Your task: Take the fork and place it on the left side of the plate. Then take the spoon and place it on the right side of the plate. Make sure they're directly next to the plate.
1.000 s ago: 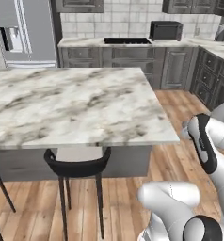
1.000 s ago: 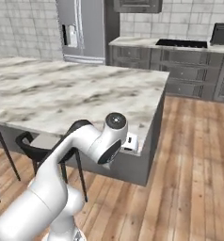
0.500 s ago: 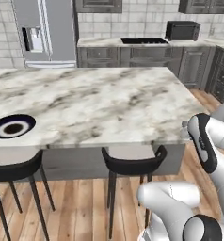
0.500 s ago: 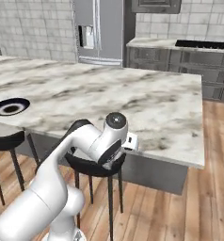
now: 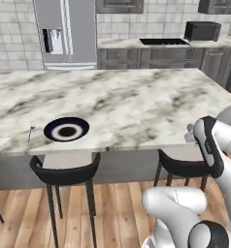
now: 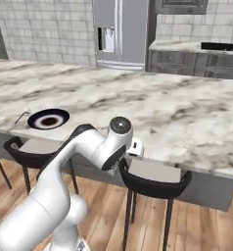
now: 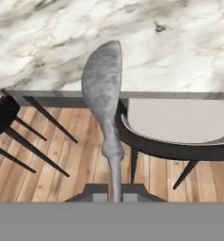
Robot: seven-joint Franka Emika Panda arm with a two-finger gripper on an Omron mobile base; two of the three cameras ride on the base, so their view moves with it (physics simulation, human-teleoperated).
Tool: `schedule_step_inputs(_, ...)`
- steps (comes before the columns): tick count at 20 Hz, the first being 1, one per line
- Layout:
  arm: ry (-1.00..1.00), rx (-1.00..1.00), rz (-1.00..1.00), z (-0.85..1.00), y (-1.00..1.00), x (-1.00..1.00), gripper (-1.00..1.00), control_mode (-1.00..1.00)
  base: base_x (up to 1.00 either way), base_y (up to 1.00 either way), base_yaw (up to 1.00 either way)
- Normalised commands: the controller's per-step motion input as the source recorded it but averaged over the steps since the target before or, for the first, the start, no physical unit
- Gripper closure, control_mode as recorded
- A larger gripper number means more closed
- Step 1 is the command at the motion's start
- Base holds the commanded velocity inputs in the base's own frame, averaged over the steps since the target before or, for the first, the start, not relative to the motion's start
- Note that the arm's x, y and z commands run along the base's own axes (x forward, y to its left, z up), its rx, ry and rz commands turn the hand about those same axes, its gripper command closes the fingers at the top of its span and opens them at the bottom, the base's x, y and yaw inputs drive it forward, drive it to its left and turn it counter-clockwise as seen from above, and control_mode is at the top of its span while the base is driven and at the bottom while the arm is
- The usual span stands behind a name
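Spoon (image 7: pixel 103 92) clamped in claw (image 7: pixel 115 192), sticking forward.

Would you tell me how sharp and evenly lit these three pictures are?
Left base view: flat, even light, soft focus; the fork beside the plate is a faint sliver. Right base view: equally soft, no glare. Hand view: the spoon, clamped in the gripper, looms large and grainy; the stool looks crisper.
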Motion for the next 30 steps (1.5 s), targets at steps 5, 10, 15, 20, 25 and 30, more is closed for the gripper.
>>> schedule_step_inputs(5,0.00,0.00,0.00,0.00,0.00,0.00,1.00,1.00,0.40,1.00,-0.13)
schedule_step_inputs(10,0.00,0.00,0.00,0.00,0.00,0.00,1.00,1.00,0.57,0.96,-0.18)
schedule_step_inputs(15,0.00,0.00,0.00,0.00,0.00,0.00,1.00,1.00,0.80,0.43,-0.10)
schedule_step_inputs(20,0.00,0.00,0.00,0.00,0.00,0.00,1.00,1.00,0.89,0.21,-0.01)
schedule_step_inputs(25,0.17,-0.03,0.00,-0.03,0.14,0.59,1.00,-1.00,0.38,0.10,0.00)
schedule_step_inputs(30,0.34,-0.10,0.00,-0.32,0.43,1.00,1.00,-1.00,0.00,0.00,0.00)
